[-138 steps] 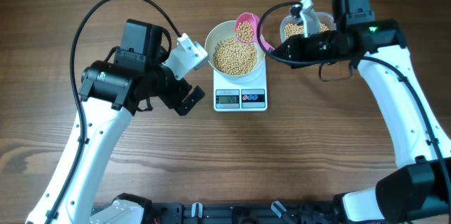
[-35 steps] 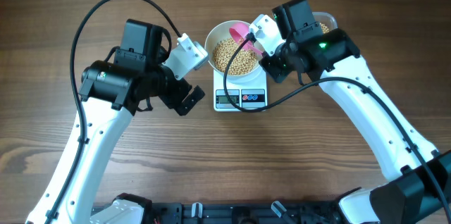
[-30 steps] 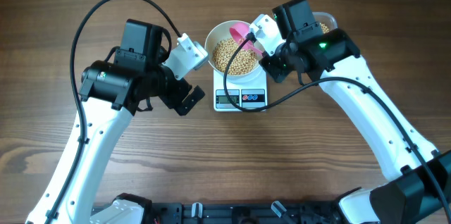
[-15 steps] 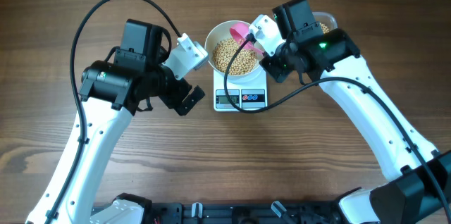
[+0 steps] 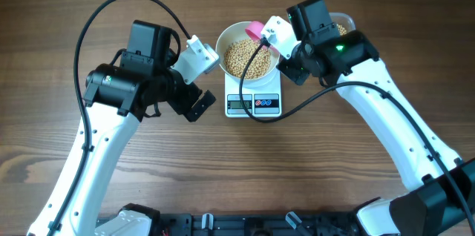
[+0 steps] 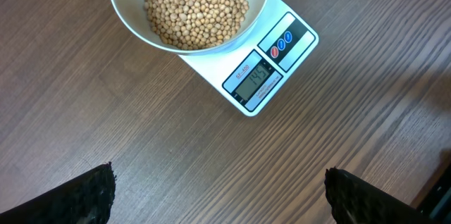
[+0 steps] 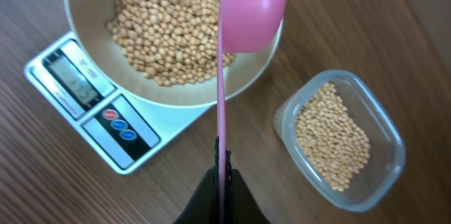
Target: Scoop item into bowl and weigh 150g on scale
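In the last half second the pink scoop has stayed near the bowl's upper-right rim in the overhead view, and we see no beans on it. The right arm's fingers stay pressed together on its thin handle. The beans lie heaped in the bowl, which stands on the scale at the top of the left wrist frame. More beans wait in the clear tub nearby. The left arm's fingers hang spread wide above the tabletop, holding nothing. We judge this load delivered. The small display seems to read slightly under target, so a light top-up likely remains.
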{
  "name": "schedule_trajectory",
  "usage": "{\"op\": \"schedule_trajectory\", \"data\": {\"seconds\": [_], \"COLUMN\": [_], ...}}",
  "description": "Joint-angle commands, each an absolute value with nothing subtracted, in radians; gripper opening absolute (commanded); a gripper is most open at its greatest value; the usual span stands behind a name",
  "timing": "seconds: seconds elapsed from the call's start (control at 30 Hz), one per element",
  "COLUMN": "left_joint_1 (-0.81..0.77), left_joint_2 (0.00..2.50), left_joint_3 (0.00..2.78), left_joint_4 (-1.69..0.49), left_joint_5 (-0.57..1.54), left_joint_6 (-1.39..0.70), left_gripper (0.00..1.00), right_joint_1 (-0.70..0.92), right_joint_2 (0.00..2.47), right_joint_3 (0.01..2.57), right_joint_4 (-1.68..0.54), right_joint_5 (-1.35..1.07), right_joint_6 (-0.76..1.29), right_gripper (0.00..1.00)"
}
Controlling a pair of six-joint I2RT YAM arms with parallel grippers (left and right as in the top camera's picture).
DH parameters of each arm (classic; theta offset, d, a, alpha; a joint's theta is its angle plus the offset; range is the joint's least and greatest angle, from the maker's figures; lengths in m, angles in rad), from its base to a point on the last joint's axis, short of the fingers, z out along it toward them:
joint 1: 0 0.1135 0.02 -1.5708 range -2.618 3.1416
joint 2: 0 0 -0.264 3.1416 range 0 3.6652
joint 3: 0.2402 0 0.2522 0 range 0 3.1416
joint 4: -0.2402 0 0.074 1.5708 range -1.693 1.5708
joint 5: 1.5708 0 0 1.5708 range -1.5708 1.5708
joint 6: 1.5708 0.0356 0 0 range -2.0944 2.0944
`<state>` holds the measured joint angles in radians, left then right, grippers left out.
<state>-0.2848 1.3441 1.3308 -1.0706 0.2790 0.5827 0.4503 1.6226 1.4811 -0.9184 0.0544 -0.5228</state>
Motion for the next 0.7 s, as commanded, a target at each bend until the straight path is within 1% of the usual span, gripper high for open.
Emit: {"op": "schedule_trajectory", "data": {"seconds": [0.0, 0.23, 0.47, 0.67], "left_joint_1": [-0.283, -0.283, -0.283, -0.283], "left_joint_2": [1.331, 1.331, 1.331, 1.331], "left_joint_3": [1.329, 1.329, 1.329, 1.329], "left_joint_4": [-1.071, -1.071, -1.071, -1.071], "left_joint_5": [0.287, 0.287, 0.287, 0.287], "left_joint_6": [0.598, 0.598, 0.598, 0.598], "left_gripper": [1.00, 1.00, 1.00, 1.00], "right_joint_1": [0.482, 0.523, 0.516, 0.508], "right_joint_2": [1.613, 1.613, 1.613, 1.613], "right_joint_3": [1.497, 1.497, 1.497, 1.497], "right_joint_4": [-0.913, -0.894, -0.893, -0.882], "right_joint_5": [0.105, 0.127, 0.123, 0.034], "right_joint_6": [-0.550, -0.545, -0.466, -0.361], "right_gripper": [0.04, 0.04, 0.04, 0.04]}}
